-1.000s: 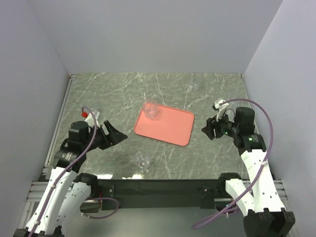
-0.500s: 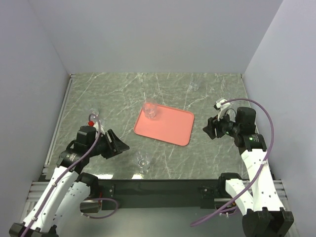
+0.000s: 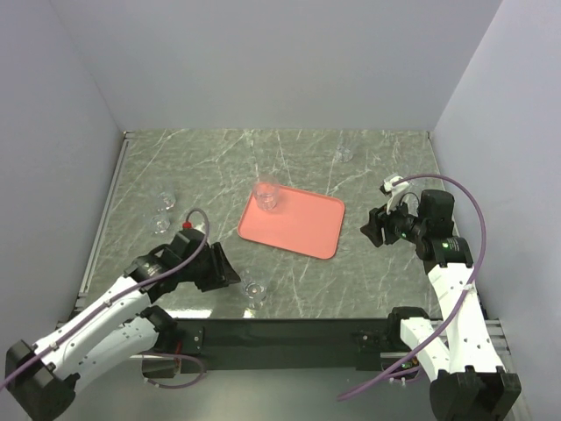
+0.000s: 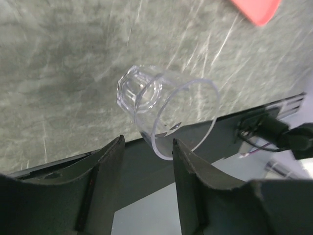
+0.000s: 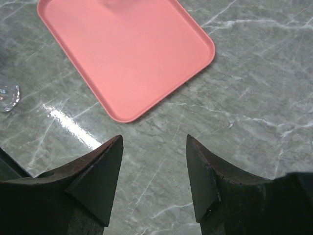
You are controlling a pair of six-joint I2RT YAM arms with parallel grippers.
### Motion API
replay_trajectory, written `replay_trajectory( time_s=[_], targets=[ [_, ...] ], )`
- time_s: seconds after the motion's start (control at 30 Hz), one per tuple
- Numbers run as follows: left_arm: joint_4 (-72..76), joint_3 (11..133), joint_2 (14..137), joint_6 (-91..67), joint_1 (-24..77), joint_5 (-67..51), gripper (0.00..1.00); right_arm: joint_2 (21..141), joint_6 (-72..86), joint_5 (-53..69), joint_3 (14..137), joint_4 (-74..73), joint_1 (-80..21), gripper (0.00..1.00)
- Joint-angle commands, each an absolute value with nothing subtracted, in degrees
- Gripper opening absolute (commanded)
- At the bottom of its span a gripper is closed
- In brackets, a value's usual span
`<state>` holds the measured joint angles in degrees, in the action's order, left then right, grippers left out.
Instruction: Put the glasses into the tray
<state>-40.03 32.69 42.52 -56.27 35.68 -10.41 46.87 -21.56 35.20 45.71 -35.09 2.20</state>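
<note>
The left arm reaches low along the table's [image 3: 289,145] near edge. The left gripper [image 3: 224,267] is spread, with the nearest glass [image 4: 166,112] at its tips at 3 o'clock, unpinched. The right gripper [image 5: 154,142], jaws apart and empty, hovers at 3 o'clock of the tray [image 3: 298,230]. A second glass [image 3: 266,197] stands in the tray's 11 o'clock corner, two glasses [image 3: 161,223] stand at 9 o'clock, and a far glass [image 3: 344,155] stands at 1 o'clock.
</note>
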Motion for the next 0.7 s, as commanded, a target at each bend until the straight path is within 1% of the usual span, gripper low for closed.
replay_trajectory(
  time_s=[0.0, 0.23, 0.33, 0.37, 0.43, 0.47, 0.53, 0.67],
  targets=[
    [-37.8, 34.0, 45.0, -59.5, 40.3, -4.9, 0.49, 47.1, -21.8, 35.2, 45.8, -33.4, 2.5, 0.62],
    [-37.0, 36.2, 51.1, -62.5, 48.7, 1.4, 0.49, 47.2, -21.9, 35.2, 45.8, -33.5, 2.7, 0.62],
    [-38.7, 38.2, 53.8, -63.3, 51.4, 6.0, 0.33, 47.1, -22.1, 35.4, 45.8, -33.6, 2.8, 0.62],
    [-40.2, 39.0, 55.4, -63.5, 52.9, 7.2, 0.24, 47.0, -22.0, 35.4, 45.8, -33.6, 2.7, 0.62],
    [-41.5, 41.1, 57.3, -64.0, 54.6, 10.7, 0.19, 47.0, -22.1, 35.4, 45.8, -33.7, 2.9, 0.62],
    [-42.3, 41.7, 58.9, -64.2, 56.0, 11.6, 0.1, 47.0, -22.1, 35.4, 45.8, -33.7, 2.8, 0.62],
    [-42.5, 43.1, 60.3, -64.3, 57.2, 13.4, 0.01, 46.9, -22.1, 35.4, 45.8, -33.7, 2.9, 0.62],
    [-42.5, 45.5, 62.3, -64.2, 59.9, 16.5, 0.01, 46.6, -22.1, 35.4, 45.7, -33.7, 3.1, 0.62]
  ],
)
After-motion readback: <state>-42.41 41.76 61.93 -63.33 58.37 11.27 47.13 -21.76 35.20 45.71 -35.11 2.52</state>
